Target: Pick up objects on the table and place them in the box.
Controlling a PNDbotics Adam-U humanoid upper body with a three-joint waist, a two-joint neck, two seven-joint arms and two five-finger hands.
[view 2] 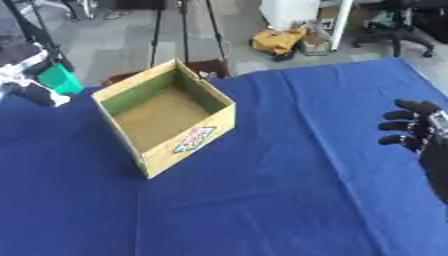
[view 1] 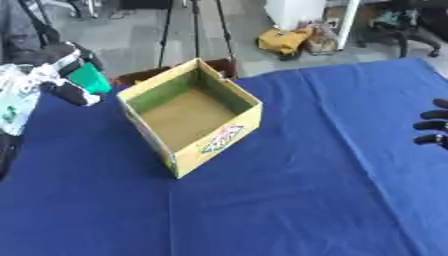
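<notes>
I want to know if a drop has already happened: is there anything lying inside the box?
No. The box shows only its bare brown floor, while the left hand holds a green object just outside it.

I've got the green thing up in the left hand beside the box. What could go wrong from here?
The left hand holds the green object outside the open yellow cardboard box, left of its far-left corner. Releasing now would likely drop it on the blue tablecloth or on the rim. The box's far corner sits at the table's far edge, so bumping a wall might push it off. The right hand rests open, too far right to steady it.
</notes>
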